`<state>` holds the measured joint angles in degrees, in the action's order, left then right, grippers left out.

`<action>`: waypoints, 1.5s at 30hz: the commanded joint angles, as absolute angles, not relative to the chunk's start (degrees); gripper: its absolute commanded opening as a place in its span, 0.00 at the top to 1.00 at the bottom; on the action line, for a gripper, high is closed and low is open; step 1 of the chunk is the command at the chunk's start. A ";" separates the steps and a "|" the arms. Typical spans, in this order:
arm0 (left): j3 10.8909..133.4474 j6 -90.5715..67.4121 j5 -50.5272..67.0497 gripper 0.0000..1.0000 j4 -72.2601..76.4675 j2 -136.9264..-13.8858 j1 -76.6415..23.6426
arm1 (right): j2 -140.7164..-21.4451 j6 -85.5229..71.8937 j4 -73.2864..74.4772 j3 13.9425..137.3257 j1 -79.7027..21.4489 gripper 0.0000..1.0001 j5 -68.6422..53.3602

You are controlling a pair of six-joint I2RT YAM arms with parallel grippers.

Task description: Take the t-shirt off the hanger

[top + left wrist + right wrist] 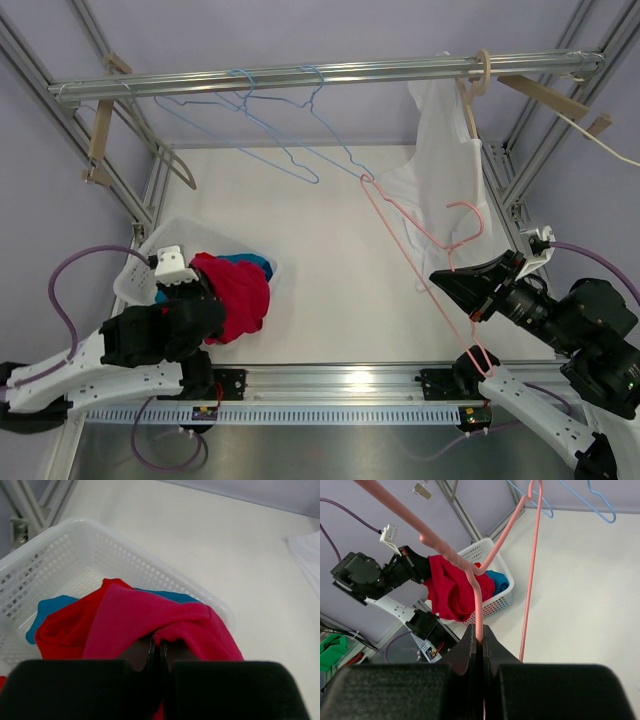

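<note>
The red t-shirt (240, 295) hides most of the blue cloth (52, 607) in the basket (60, 555).

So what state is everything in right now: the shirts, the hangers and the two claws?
Left gripper: shut on the red t-shirt.
Red t-shirt: off any hanger, bunched up over the basket.
Right gripper: shut on the pink hanger.
Pink hanger: bare, off the rail, tilted.
Basket: upright, blue cloth inside.
Blue hangers: empty, hooked on the rail.
White shirt: hanging from the rail.
</note>
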<state>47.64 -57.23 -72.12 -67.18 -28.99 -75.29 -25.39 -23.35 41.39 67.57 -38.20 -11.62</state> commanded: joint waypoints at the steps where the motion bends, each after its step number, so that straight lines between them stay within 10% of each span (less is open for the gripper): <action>1: 43.78 -46.63 -60.59 1.00 -49.08 -31.02 -63.06 | -25.32 -21.62 37.79 67.15 -38.23 1.00 -11.69; 23: 37.36 -47.64 -41.15 1.00 -40.62 -34.62 -7.41 | -27.15 -19.78 40.86 68.20 -38.23 1.00 -1.69; 32: 37.61 -45.44 -35.42 0.06 -37.35 -38.15 -0.09 | -39.10 -15.12 42.36 74.61 -38.23 1.00 10.45; 45: 45.09 -34.47 -29.45 0.01 -40.60 -21.09 -0.18 | -59.92 -9.67 38.59 91.04 -38.23 1.00 11.60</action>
